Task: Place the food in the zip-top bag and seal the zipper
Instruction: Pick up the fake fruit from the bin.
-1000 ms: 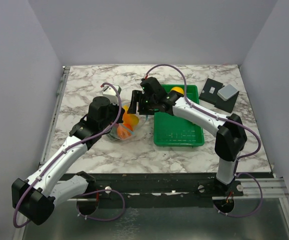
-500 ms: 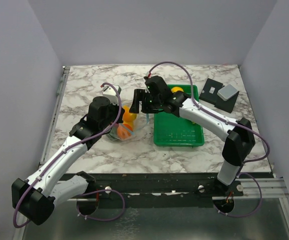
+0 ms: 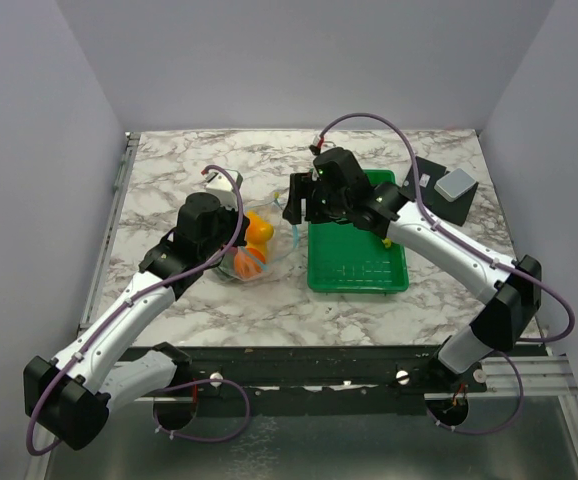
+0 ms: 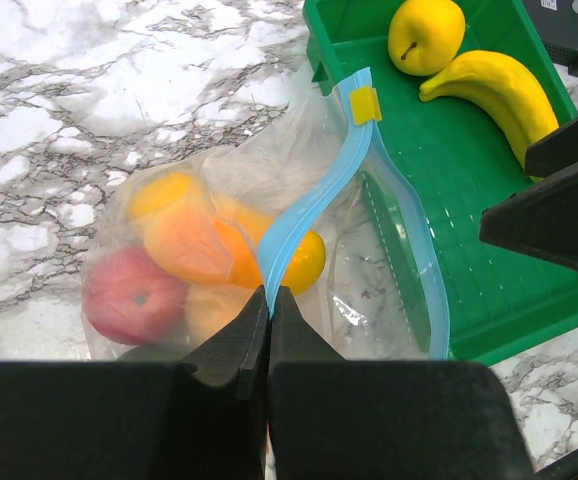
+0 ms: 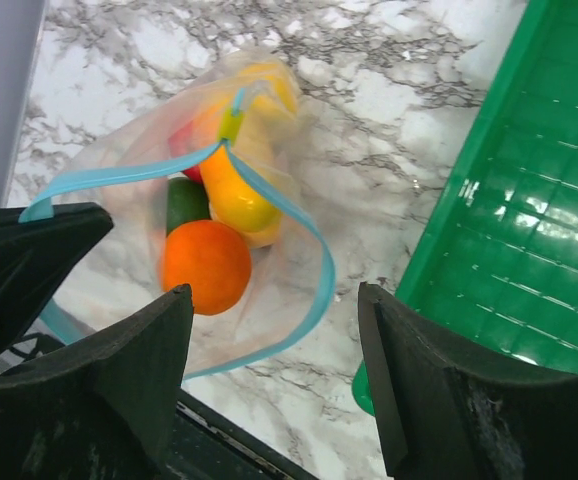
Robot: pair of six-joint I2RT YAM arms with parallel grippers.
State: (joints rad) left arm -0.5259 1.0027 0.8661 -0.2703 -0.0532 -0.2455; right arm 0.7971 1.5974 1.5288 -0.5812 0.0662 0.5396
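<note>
Clear plastic, soft and wrinkled, makes the zip-top bag (image 4: 259, 165). It lies on the marble table (image 3: 169, 180) near the middle, just beside the left edge of the green tray (image 3: 357, 268). Its closed bottom points to the left side of the table and its mouth to the tray. The fruits (image 4: 184, 235) sit inside, orange and yellow ones, a red one and a dark green one.

The light blue zipper (image 4: 314, 205) runs slantwise from the near left toward the far-left corner of the tray. Its two lips stand apart in a loop, and one lip stands just left of the tray.

The left arm stretches from the near-left corner of the table with the wrist bent down. The left gripper (image 4: 269, 300) is closed and pinches the zipper at its near end.

The right arm reaches slantwise over the tray with the elbow raised. The right gripper (image 5: 274, 300) points down above the open mouth, jaws wide, holding nothing.
</note>
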